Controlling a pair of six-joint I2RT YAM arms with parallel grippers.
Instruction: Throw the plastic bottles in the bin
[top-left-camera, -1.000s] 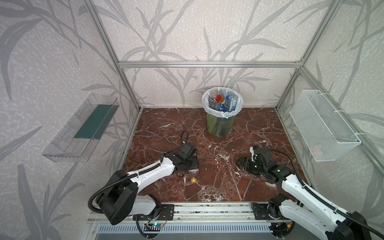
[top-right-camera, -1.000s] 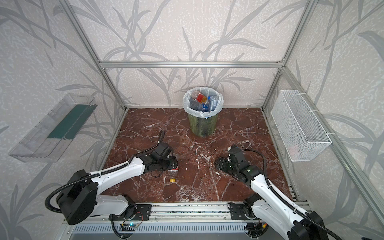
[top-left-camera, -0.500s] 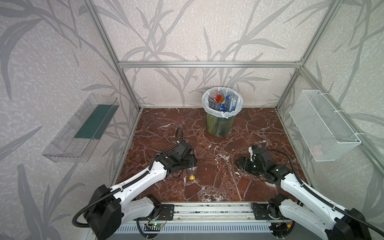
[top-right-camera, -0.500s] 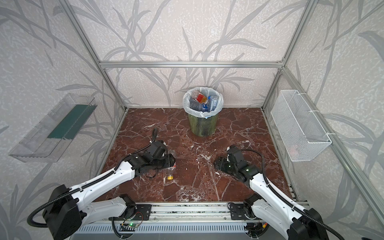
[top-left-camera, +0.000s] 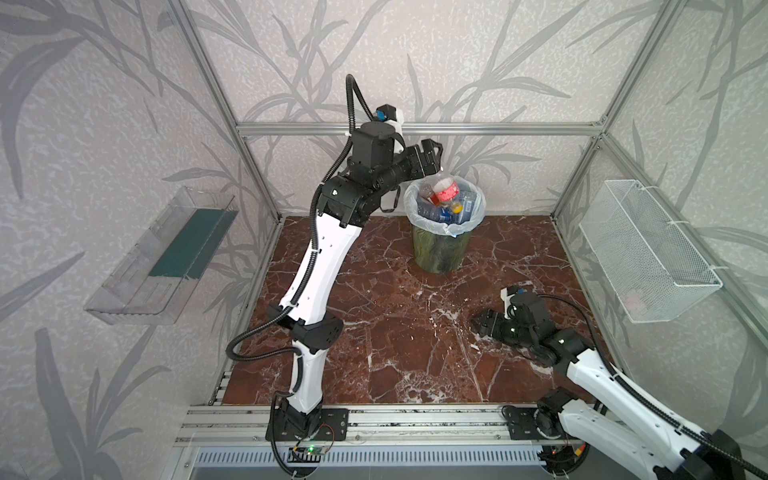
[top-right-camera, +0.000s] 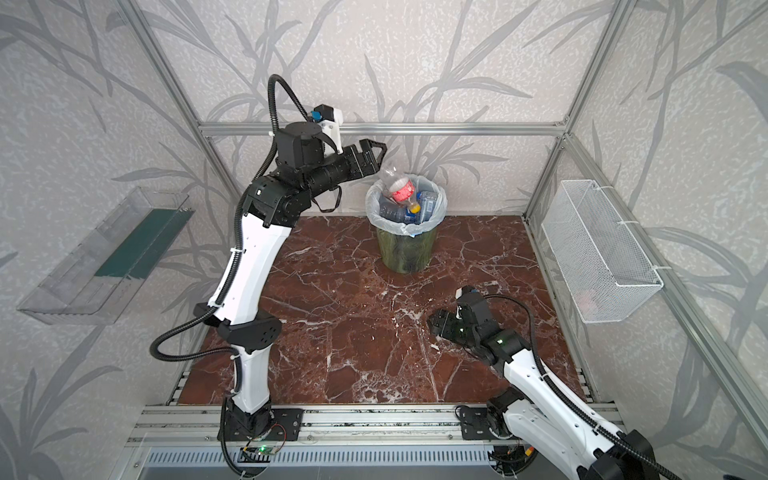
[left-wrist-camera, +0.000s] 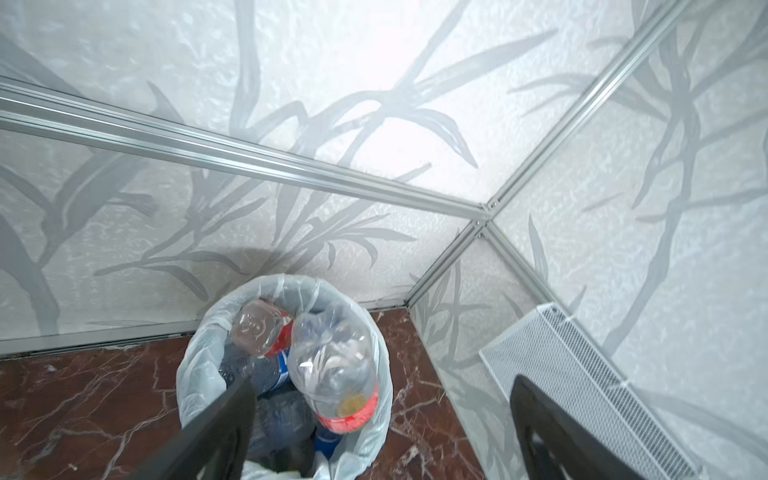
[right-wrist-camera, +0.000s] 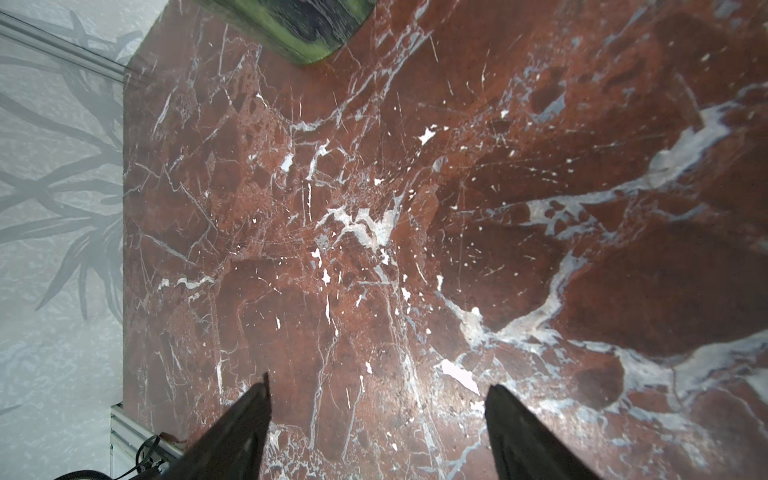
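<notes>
The bin (top-left-camera: 441, 250) (top-right-camera: 405, 253), dark green with a white bag over its rim, stands at the back middle and holds several plastic bottles. My left gripper (top-left-camera: 434, 160) (top-right-camera: 376, 160) hangs open just above its left rim. A clear bottle with a red label (top-left-camera: 444, 189) (top-right-camera: 399, 187) (left-wrist-camera: 332, 370) sits tilted, cap down, in the bin's mouth on top of the others, free of both fingers. Whether it rests or is still dropping I cannot tell. My right gripper (top-left-camera: 478, 324) (top-right-camera: 434, 322) (right-wrist-camera: 379, 386) is open and empty, low over the marble floor at the right.
A clear tray (top-left-camera: 162, 257) is fixed to the left wall and a white wire basket (top-left-camera: 648, 253) to the right wall. An aluminium rail (top-left-camera: 457, 129) crosses the back wall just behind my raised left arm. The bin's green base (right-wrist-camera: 307, 41) shows in the right wrist view.
My left arm has risen from the floor up to the bin with the red-label bottle, and its jaws have opened, letting the bottle go. The right arm has stayed put.
</notes>
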